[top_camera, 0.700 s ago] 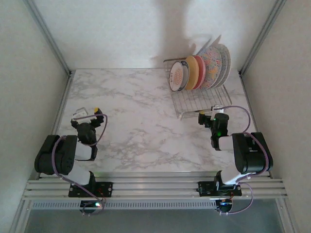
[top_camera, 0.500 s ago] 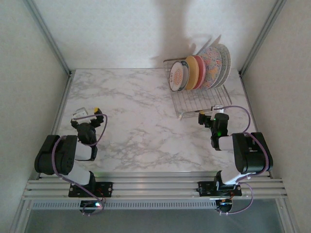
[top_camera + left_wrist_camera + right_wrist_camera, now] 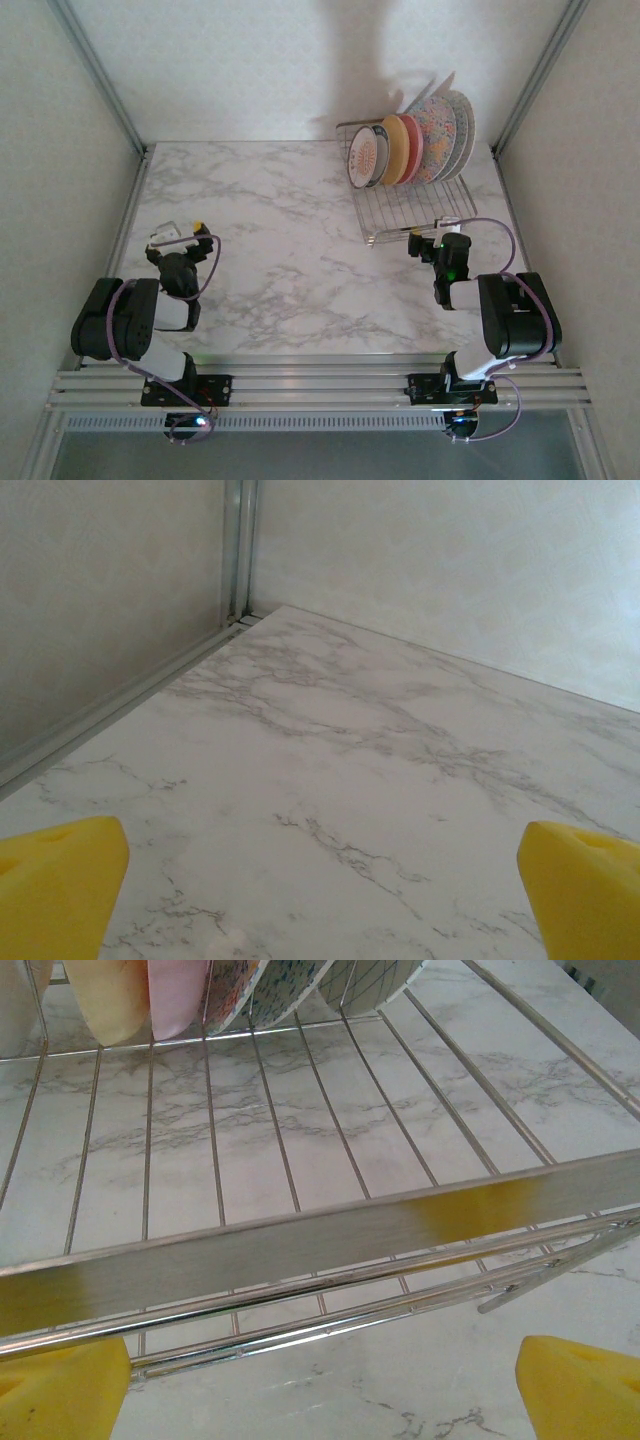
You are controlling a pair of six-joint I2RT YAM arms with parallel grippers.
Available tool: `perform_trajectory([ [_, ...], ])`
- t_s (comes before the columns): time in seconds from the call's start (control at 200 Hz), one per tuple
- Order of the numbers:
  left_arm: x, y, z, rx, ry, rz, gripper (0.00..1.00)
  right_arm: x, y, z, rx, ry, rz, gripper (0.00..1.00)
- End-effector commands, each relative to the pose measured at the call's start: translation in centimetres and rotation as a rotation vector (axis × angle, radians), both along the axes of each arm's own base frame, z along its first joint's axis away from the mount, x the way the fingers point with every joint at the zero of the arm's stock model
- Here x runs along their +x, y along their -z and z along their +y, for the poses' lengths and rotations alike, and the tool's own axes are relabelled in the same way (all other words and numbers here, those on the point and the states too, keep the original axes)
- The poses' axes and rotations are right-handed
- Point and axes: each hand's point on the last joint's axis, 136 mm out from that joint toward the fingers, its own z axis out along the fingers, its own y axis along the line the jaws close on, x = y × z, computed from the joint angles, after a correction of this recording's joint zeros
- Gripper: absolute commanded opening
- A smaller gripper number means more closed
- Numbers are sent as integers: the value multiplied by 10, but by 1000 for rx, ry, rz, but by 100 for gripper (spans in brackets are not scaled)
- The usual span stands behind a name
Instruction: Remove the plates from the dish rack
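Left gripper (image 3: 181, 234) sits low over the near-left part of the marble table (image 3: 280, 230), and its jaws are spread wide. From the left wrist camera the two yellow pads (image 3: 60, 890) sit at the bottom corners with bare marble (image 3: 350, 760) between them: nothing held, nothing touched (the far-left corner post of the enclosure stands well beyond).

Over to the right gripper (image 3: 431, 238), which is right up at the near edge of the dish rack (image 3: 410, 205). Its jaws are wide apart too and empty. In the right wrist view its yellow fingertips (image 3: 585, 1385) sit low at the frame corners, and the rack's flat near rail (image 3: 300, 1245) runs straight across just beyond them, picking up yellow reflections at each end. Whether the pads touch that rail I cannot tell; they are very close.

The plates (image 3: 415, 145) stand on edge in a tight row at the far end of the rack, in the far-right corner of the table. From left to right there is a white one with orange motif (image 3: 368, 157), a yellow one (image 3: 392, 150), a pink-red one (image 3: 408, 148), the larger floral one (image 3: 432, 135), and paler plates behind it. From the right wrist their lower edges show at the top, with yellow (image 3: 105, 1000), pink (image 3: 180, 995) and floral (image 3: 285, 990) resting in the wire slots. The near stretch of the rack's grid base lies bare between them and the gripper.
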Motion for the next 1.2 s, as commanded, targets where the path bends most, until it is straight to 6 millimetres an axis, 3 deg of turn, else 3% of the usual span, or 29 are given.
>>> perform_trajectory([
  [0.0, 4, -5, 0, 18, -8, -10, 99, 9, -10, 0, 16, 1, -32, 99],
  [0.175, 0, -10, 3, 17, -28, -30, 99, 0, -24, 6, -13, -22, -88, 99],
  [0.325, -10, -30, 3, 57, -107, -38, 99, -17, -70, -3, -85, 96, -185, 99],
  [0.38, -10, -45, 3, 66, -126, -50, 99, -18, -104, -7, -112, 118, -255, 99],
  [0.435, -14, -73, 4, 35, -145, -137, 99, -17, -138, -12, -156, 145, -296, 99],
  [0.501, -11, -110, 6, -7, -171, -216, 99, -11, -211, -25, -164, 233, -364, 99],
  [0.561, -2, -156, 13, -89, -224, -284, 99, -14, -273, -48, -50, 413, -371, 99],
  [0.616, 12, -192, 18, -206, -266, -300, 99, -18, -301, -58, 62, 466, -252, 99],
  [0.661, 29, -201, 14, -328, -267, -200, 99, -21, -329, -68, 155, 543, -238, 99],
  [0.696, 39, -208, 11, -408, -262, -120, 99, -20, -335, -75, 223, 582, -225, 99],
  [0.741, 47, -210, 12, -509, -291, -85, 99, -4, -339, -67, 314, 473, -195, 99],
  [0.806, 67, -206, 3, -649, -177, -59, 100, 4, -344, -70, 385, 465, -179, 99],
  [0.881, 71, -209, -3, -778, -116, -97, 99, 9, -352, -78, 390, 499, -173, 99],
  [0.981, 71, -224, -17, -825, -68, -121, 100, 20, -356, -89, 347, 512, -117, 99],
  [1.196, 68, -244, -53, -807, 18, -104, 100, 50, -316, -122, 264, 552, 43, 99],
])
